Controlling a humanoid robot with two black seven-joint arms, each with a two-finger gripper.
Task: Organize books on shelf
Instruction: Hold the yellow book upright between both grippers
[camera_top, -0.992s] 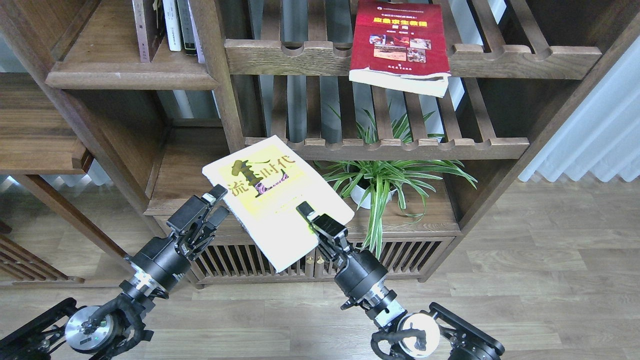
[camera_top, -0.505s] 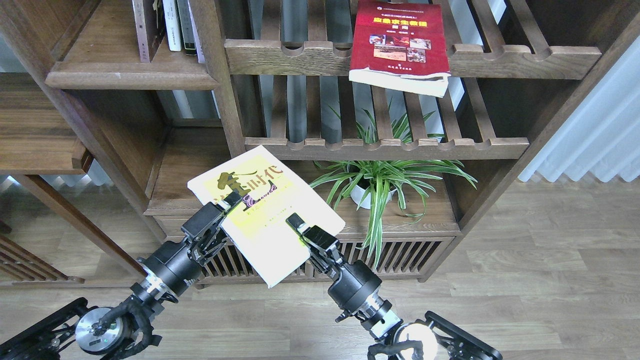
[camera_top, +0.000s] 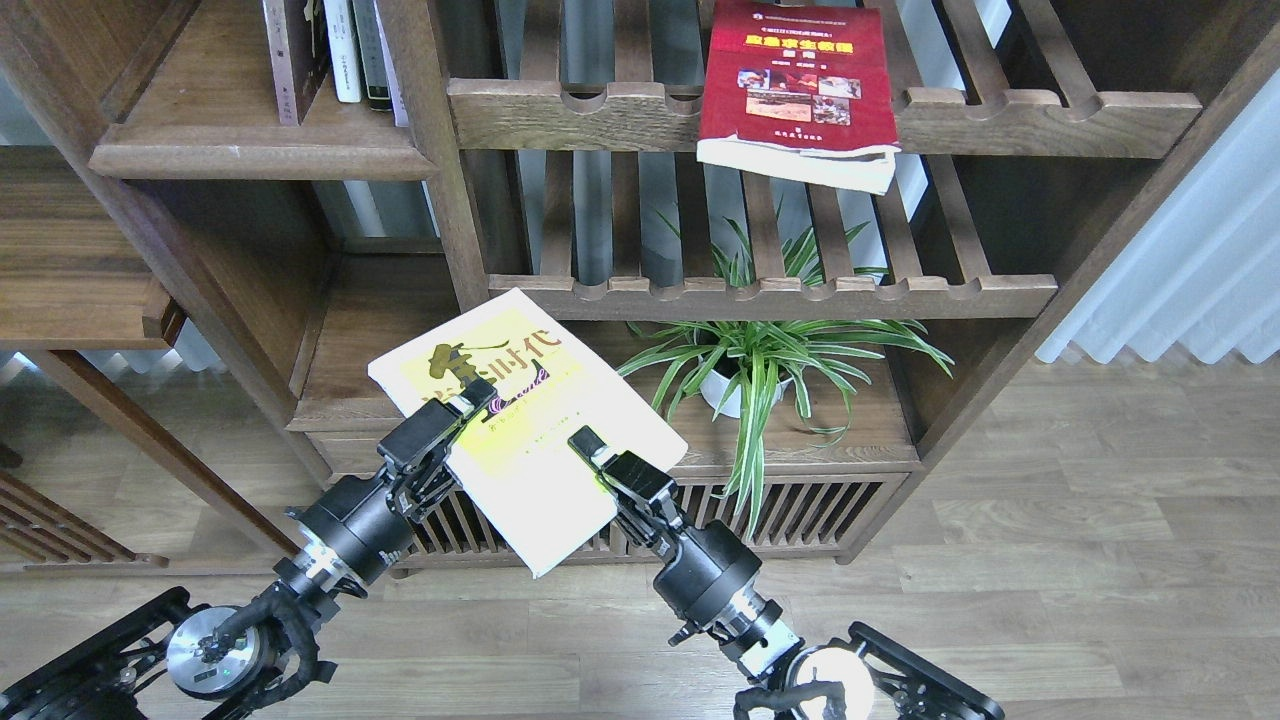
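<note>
While both arms rise from the bottom edge, the yellow-green and white book (camera_top: 520, 420) is held tilted in the air, cover up, in front of the low cabinet. Left end effector (camera_top: 462, 412) is closing on the book's left long edge, one finger lying over the cover beside the brown characters. Right end effector (camera_top: 592, 455) pinches the lower right edge, its upper finger (camera_top: 588, 443) flat on the cover. Far corner of the book lies just below the scalloped rail of the lower slatted rack (camera_top: 770, 292); near corner hangs over the wooden floor (camera_top: 1080, 560), which is open to the right. Spider plant (camera_top: 770, 355) stands just right of the book, its leaves near the book's right edge. Red book (camera_top: 795, 85) lies on the upper slatted rack (camera_top: 1000, 110), its front edge overhanging the rail. Solid shelf (camera_top: 240, 150) at upper left carries slim upright volumes (camera_top: 345, 50) at its right end, with bare plank beside them to the left.
</note>
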